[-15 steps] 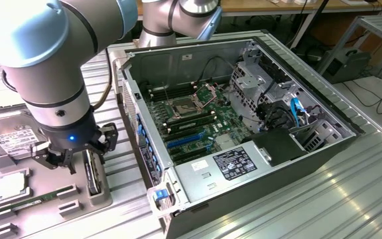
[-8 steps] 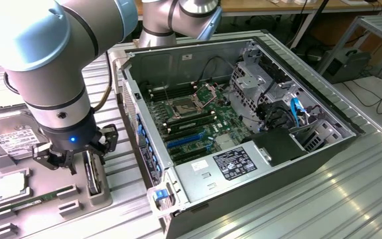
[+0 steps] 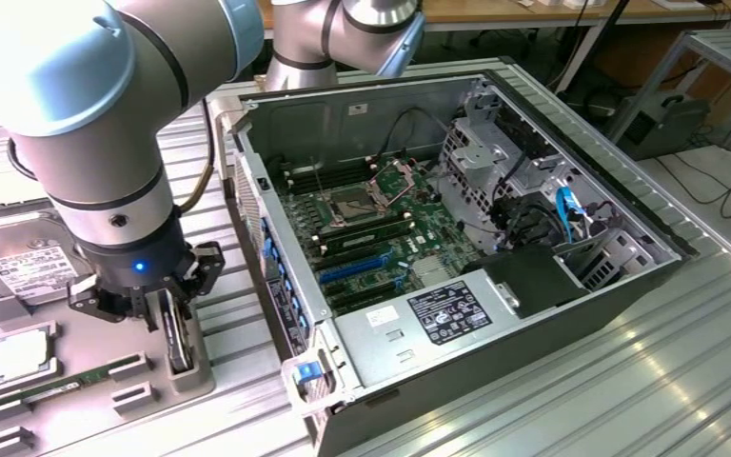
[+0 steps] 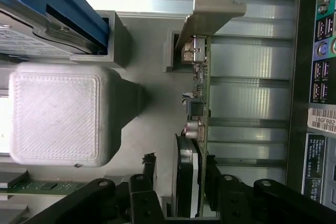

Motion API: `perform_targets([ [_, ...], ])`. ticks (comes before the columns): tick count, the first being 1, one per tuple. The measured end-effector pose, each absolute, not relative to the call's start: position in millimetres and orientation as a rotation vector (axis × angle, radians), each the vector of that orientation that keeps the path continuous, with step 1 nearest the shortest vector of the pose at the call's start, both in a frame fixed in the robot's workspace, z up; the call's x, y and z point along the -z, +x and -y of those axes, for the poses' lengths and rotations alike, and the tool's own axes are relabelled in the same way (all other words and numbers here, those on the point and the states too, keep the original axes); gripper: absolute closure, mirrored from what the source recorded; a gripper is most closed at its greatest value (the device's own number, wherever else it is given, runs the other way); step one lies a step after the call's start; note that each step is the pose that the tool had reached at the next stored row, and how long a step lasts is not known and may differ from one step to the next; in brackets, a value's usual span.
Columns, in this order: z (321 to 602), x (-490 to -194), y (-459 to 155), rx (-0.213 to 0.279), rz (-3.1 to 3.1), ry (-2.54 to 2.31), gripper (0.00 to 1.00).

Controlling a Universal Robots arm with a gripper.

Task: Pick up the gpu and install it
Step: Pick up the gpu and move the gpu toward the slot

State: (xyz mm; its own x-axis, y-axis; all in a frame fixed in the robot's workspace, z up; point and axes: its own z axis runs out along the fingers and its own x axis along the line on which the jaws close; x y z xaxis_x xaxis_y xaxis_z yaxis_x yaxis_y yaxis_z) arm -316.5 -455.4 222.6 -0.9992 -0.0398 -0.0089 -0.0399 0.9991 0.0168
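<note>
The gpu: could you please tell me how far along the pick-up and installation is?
Done: the gripper straddles the gpu, which stands on edge in its grey holder. In hand: the grasp itself; the card is not lifted yet. Left: the card is not yet inside the open computer case.

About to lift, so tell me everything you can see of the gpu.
The gpu is a thin green-edged card with a silver bracket at one end and a round black cooler on one face. It stands on edge in the grey holder, between the gripper's open jaws, a gap showing on one side.
</note>
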Motion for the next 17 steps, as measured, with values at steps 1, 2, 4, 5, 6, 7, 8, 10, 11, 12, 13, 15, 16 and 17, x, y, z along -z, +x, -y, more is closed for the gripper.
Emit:
perform_targets([
  [1, 455.4, -222.5, -316.4, -0.027, -3.132, -0.062, 0.59],
  [2, 455.4, -222.3, -316.3, -0.027, -3.132, -0.062, 0.59],
  [4, 455.4, -222.0, -315.8, -0.026, -3.132, -0.063, 0.59],
  [5, 455.5, -222.0, -315.8, -0.026, -3.132, -0.063, 0.59],
  [6, 455.5, -222.0, -315.8, -0.026, -3.132, -0.062, 0.59],
  [7, 455.5, -222.0, -315.8, -0.026, -3.132, -0.063, 0.59],
  [8, 455.5, -221.9, -315.7, -0.026, -3.132, -0.063, 0.59],
  [10, 455.5, -221.6, -315.4, -0.025, -3.132, -0.063, 0.59],
  [11, 455.5, -221.5, -315.2, -0.024, -3.132, -0.063, 0.59],
  [12, 455.5, -221.4, -315.1, -0.023, -3.132, -0.063, 0.61],
  [13, 455.5, -221.4, -315.1, -0.023, -3.132, -0.062, 0.61],
  [15, 455.5, -221.4, -313.7, -0.021, -3.132, -0.063, 0.68],
  [16, 455.5, -221.3, -311.0, -0.021, -3.132, -0.063, 0.68],
  [17, 455.5, -221.4, -311.0, -0.021, -3.132, -0.062, 0.69],
])
